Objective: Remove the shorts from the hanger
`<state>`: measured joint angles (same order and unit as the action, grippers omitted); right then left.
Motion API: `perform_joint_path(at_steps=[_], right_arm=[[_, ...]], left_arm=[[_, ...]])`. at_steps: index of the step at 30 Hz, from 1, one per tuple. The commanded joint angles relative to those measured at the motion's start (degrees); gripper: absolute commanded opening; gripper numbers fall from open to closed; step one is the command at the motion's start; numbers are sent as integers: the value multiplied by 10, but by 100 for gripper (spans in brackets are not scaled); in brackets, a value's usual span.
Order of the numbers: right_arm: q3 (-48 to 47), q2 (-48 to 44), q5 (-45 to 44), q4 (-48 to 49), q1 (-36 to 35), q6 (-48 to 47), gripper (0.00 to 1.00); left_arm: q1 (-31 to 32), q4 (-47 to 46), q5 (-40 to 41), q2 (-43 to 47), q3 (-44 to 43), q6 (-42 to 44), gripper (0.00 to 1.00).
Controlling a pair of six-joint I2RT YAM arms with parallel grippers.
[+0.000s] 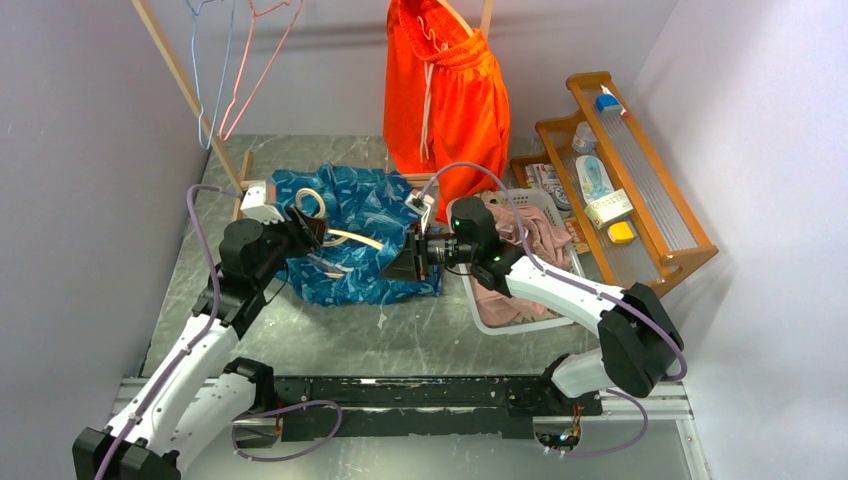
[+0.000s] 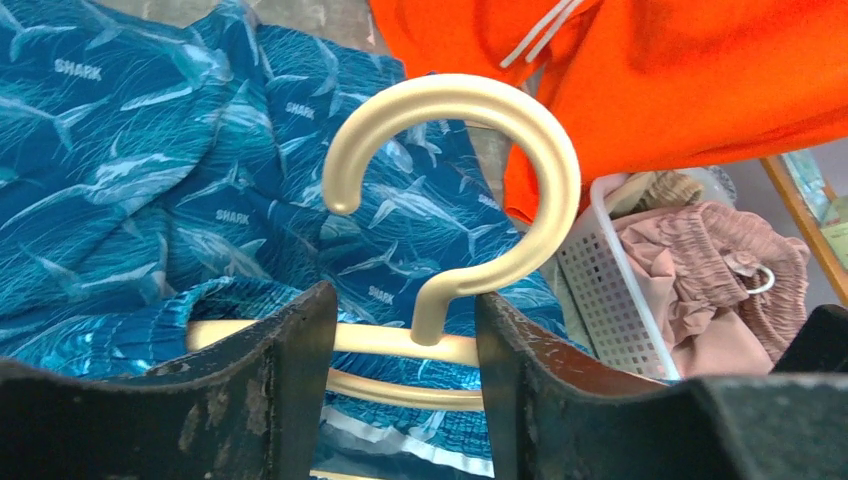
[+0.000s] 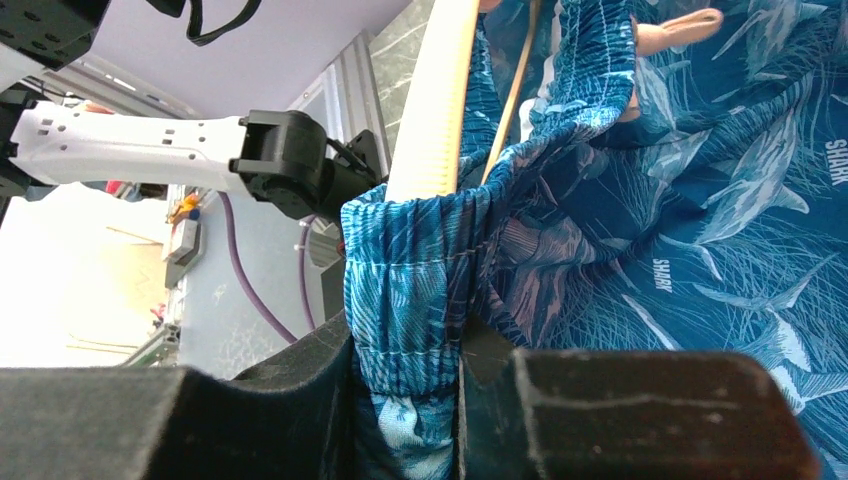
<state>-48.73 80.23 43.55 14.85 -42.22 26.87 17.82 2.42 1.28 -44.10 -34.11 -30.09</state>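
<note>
Mid-strip: your right tool (image 3: pixel 405 345) pinches the gathered waistband of the blue shorts (image 1: pixel 350 275), heaped on the desk (image 1: pixel 400 340), while your left tool (image 2: pixel 405 300) stands spread astride the neck of the cream hanger (image 2: pixel 455 100). Next, likely: brace the hanger and draw the waistband off its arm.

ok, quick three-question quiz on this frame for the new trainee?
1. True or false: the orange shorts lie in the basket.
2. Fill in: the cream hanger's hook rises between the ___ gripper's fingers.
3. The right gripper pinches: A) the hanger hook B) the blue shorts' waistband C) the orange shorts.
Key: 1 false: they hang at the back; the basket holds pink shorts. 2 left gripper. 3 B.
</note>
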Motion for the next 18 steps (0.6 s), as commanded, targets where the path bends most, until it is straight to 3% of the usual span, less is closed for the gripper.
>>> perform_joint_path(at_steps=[1, 5, 15, 16, 18], right_arm=[[-14, -33, 35, 41, -7, -4, 0], [-14, -38, 38, 27, -6, -11, 0], [-34, -63, 96, -9, -7, -32, 0], [-35, -64, 97, -16, -7, -37, 0], [-35, -68, 99, -22, -6, -42, 0]], left_arm=[[-2, -62, -56, 2, -16, 21, 54], [-3, -81, -39, 30, 7, 16, 42], [-2, -7, -58, 21, -38, 72, 16], [-2, -1, -56, 21, -42, 76, 16], [-2, 8, -48, 20, -47, 78, 26]])
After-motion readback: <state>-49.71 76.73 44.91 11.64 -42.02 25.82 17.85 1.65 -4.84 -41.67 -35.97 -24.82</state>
